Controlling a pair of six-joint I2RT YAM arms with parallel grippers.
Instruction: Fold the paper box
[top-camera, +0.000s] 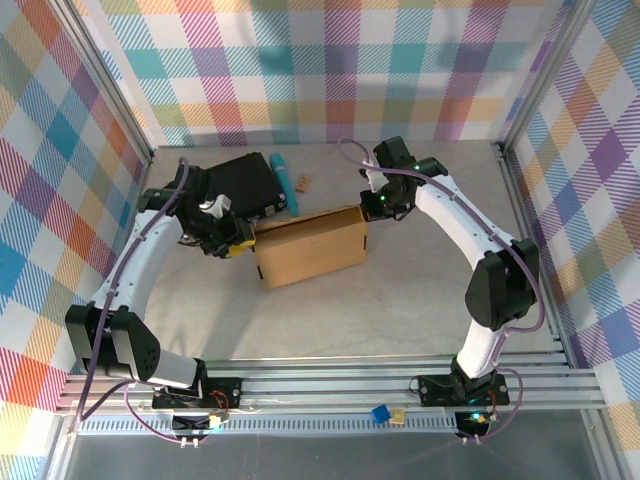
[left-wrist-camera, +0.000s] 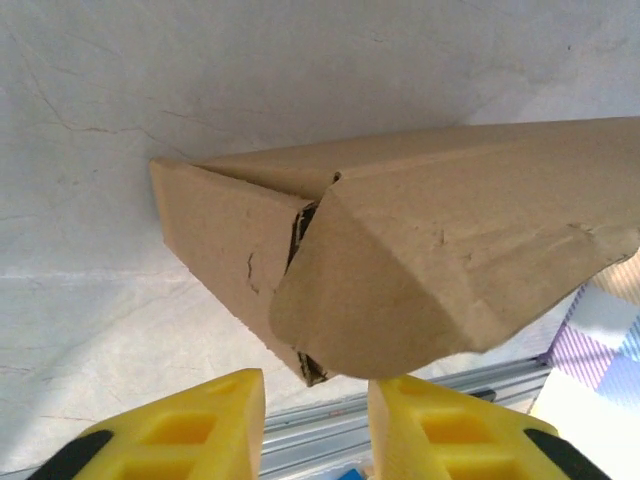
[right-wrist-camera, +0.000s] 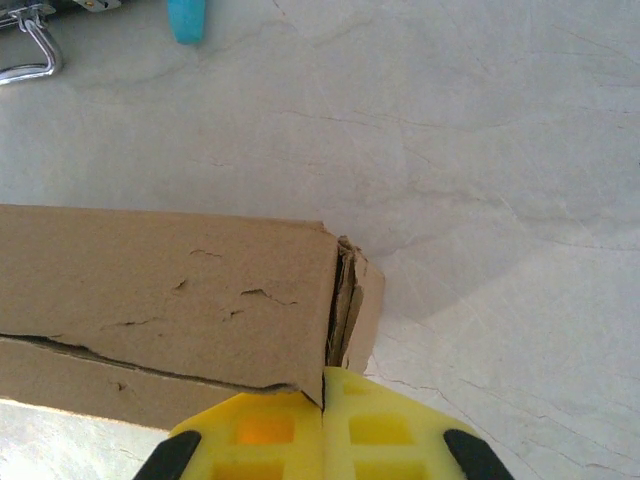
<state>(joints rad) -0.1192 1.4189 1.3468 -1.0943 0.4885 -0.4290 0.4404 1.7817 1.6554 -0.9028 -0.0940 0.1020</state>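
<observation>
Cardboard paper box (top-camera: 310, 248) looks mostly folded, just one end flap (left-wrist-camera: 400, 300) sitting untucked by the parted left pincer (left-wrist-camera: 315, 420), right pincer (right-wrist-camera: 323, 430) closed tight at the other corner.

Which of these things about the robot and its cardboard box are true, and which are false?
1. The paper box is plain brown cardboard. True.
2. The right gripper has its fingers spread wide. False: they are shut together, right at a corner of the box.
3. The left gripper has a gap between its yellow fingers. True.
4. The black case sits on top of the box. False: it lies on the table behind the box, next to a teal tube.
5. The box lies between the two grippers. True.
</observation>
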